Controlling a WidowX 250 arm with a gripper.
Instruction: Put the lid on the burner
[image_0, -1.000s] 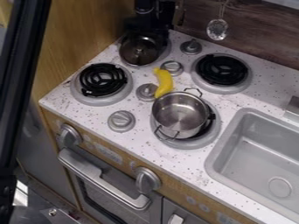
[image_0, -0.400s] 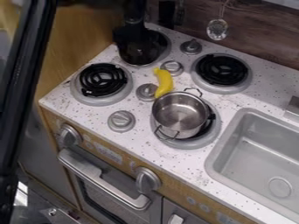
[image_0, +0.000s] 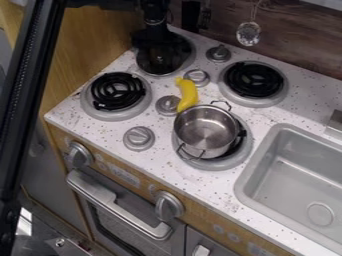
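We see the black two-finger tool (image_0: 153, 42) just above the round, dark, see-through lid (image_0: 157, 65), which lies over the gray-rimmed back-left burner (image_0: 191, 50) of our white speckled tabletop (image_0: 307, 100). We cannot tell whether the tool grips it.

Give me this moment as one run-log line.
claw: above lid, grip unclear | lid: at rear-left burner | pot: on front-right burner | banana: by pot
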